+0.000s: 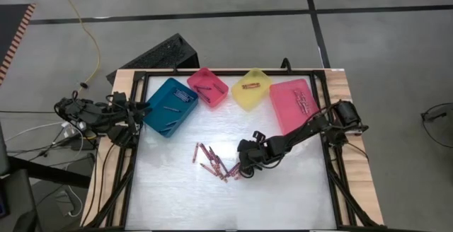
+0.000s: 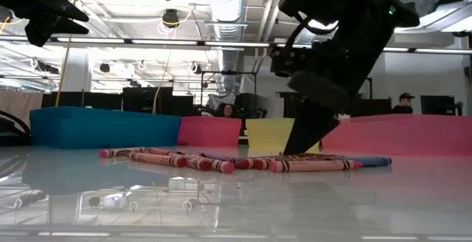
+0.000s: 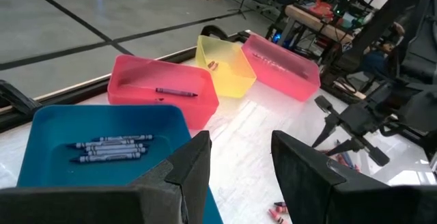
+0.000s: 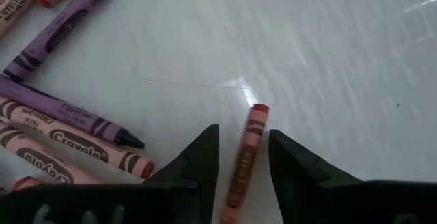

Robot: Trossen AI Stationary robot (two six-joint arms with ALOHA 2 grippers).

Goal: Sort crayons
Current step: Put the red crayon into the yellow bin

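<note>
Several loose crayons [image 1: 212,163], red, pink and purple, lie flat in a cluster on the white table mid-front. My right gripper [image 1: 244,170] slants down at the cluster's right end and is open. In the right wrist view its two fingers stand on either side of one red-brown crayon [image 4: 247,149] that lies on the table along them; no touch shows. Purple and red crayons [image 4: 61,125] lie beside it. My left gripper [image 3: 240,149] waits open, raised at the table's left edge beside the teal bin [image 1: 170,106].
Four bins stand along the far side: the teal one with blue-grey crayons [image 3: 113,149], a small pink bin [image 1: 208,87] with a few purple crayons, a yellow bin [image 1: 251,88], and a large pink bin [image 1: 294,103] with red crayons. A black frame [image 1: 134,154] borders the table.
</note>
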